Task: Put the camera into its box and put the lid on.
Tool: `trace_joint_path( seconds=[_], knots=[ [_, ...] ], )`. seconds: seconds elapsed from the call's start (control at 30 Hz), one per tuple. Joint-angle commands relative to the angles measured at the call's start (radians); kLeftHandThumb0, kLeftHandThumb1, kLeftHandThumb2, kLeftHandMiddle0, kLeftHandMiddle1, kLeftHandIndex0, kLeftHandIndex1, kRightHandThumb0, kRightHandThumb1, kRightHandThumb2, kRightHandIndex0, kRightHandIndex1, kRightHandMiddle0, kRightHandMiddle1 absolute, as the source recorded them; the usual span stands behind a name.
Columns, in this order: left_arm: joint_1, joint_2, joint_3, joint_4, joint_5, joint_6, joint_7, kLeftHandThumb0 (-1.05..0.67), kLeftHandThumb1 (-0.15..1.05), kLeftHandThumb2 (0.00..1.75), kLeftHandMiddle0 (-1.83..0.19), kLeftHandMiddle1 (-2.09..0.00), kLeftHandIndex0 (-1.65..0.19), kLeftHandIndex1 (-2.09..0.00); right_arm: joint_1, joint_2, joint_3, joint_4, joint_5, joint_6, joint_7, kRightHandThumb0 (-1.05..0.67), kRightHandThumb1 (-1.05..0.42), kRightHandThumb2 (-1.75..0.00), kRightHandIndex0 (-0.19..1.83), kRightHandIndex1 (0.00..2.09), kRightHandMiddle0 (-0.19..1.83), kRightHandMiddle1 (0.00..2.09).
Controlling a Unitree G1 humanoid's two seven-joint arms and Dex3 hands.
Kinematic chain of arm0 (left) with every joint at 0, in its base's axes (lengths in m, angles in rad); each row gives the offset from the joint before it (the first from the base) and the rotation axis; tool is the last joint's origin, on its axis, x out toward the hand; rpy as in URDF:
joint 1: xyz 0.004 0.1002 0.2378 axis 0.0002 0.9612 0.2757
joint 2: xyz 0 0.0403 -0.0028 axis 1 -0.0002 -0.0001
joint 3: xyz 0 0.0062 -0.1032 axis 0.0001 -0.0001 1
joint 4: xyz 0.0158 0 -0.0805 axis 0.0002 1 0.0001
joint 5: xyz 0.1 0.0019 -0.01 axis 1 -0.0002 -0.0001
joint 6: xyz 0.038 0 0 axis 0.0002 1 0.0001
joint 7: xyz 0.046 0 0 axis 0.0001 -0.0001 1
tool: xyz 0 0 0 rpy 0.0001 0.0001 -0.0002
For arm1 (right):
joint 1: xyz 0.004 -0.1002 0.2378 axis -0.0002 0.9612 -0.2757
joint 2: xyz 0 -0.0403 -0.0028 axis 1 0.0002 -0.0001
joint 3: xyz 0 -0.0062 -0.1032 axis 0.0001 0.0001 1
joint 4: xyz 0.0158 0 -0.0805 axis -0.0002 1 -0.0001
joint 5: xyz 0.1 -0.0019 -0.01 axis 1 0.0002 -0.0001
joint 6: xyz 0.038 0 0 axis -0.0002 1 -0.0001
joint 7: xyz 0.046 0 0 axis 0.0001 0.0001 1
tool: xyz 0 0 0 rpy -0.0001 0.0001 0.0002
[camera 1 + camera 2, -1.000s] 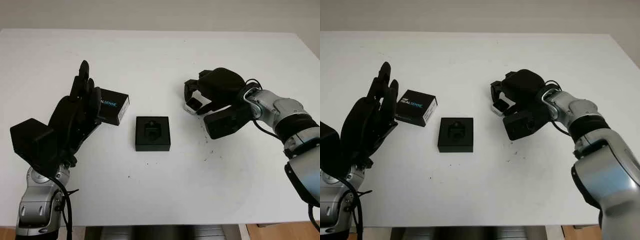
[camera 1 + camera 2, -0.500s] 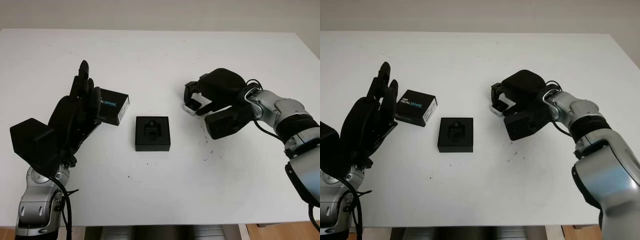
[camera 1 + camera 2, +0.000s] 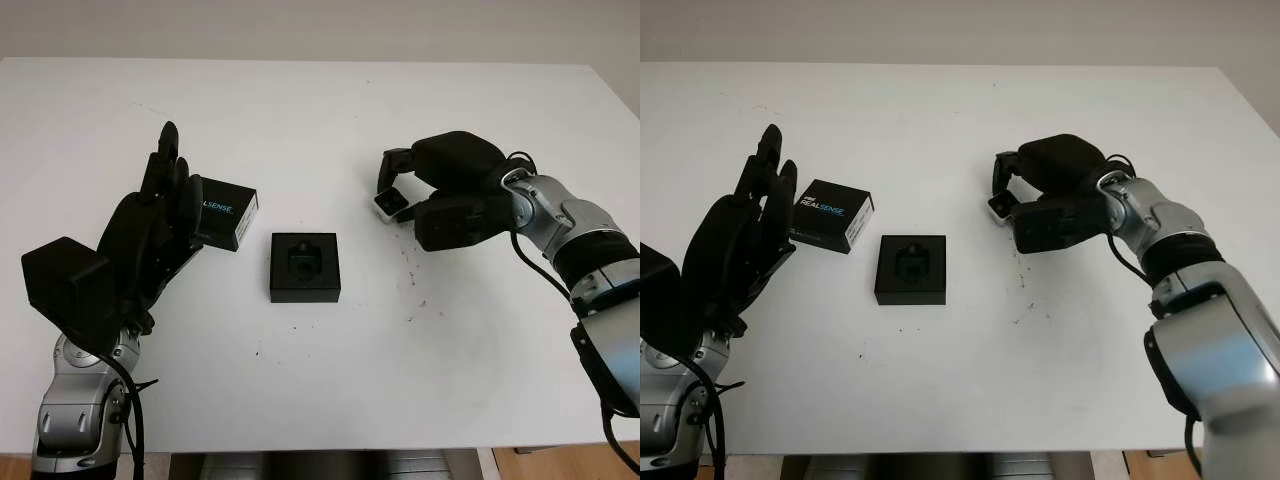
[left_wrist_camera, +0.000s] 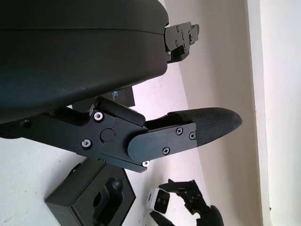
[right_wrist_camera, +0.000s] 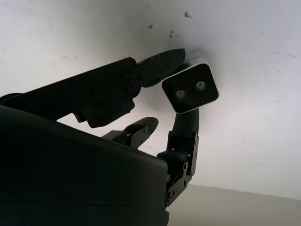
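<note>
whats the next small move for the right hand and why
Probably lift the camera clear of the table and carry it toward the open box: the right robot hand already grips it, and the box's foam slot sits empty.

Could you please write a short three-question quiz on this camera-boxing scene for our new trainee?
1. True or false: the right hand is gripping the white camera.
2. What lies nearest the raised, open left hand: (a) the open black box, (b) the printed lid, or (c) the camera?
3. Fill in: the box's moulded insert is ____ (empty or filled).

Key: 1 true, its fingers pinch the camera, right of the box. 2 (b), the lid sits just beside its fingers on the white table. 3 empty.
</note>
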Motion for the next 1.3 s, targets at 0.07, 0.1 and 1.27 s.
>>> trace_joint_path(
  seconds=[0.07,0.1,1.27],
  knots=[
    [0.001,-0.001,-0.007,-0.021,0.001,0.012,0.002,-0.75,1.05,0.64,0.19,0.00,0.19,0.00,0.018,-0.003,-0.046,-0.044,0.044,0.018,0.015,-0.32,-1.05,-0.11,0.63,0.05,0.34,1.79],
    [0.001,-0.002,-0.008,-0.023,0.001,0.015,0.003,-0.75,1.05,0.64,0.19,0.00,0.19,0.00,0.020,-0.003,-0.054,-0.056,0.054,0.030,0.028,-0.32,-1.05,-0.12,0.63,0.05,0.33,1.82],
    [0.021,-0.037,-0.030,-0.045,0.009,0.028,0.030,-0.73,1.05,0.62,0.19,0.00,0.19,0.00,0.629,0.187,-0.335,-1.173,0.364,0.602,0.209,-0.44,-1.05,-0.19,0.34,0.02,0.38,2.05]
  ],
)
